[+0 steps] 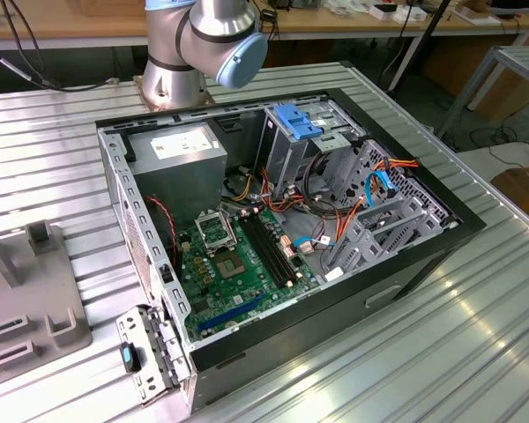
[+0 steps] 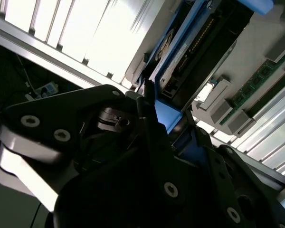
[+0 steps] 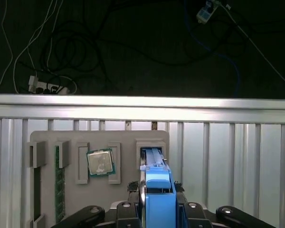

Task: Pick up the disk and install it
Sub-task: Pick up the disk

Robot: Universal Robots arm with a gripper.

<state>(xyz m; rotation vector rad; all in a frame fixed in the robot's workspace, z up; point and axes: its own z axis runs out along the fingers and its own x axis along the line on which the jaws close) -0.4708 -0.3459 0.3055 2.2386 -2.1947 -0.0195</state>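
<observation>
The end effector (image 3: pixel 159 194) pinches the blue-framed disk (image 3: pixel 156 178), held on edge at a slot of the grey tray (image 3: pixel 85 137), near a processor chip (image 3: pixel 100 162).

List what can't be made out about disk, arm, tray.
Lower end of the disk, first wrist view: the bottom edge crops it and the tool hides its sides.
Near end of the disk, second wrist view: the tool's dark body covers it.
The arm past its base, exterior view: cropped by the top edge.
The tray, exterior view: cropped by the left edge.
</observation>
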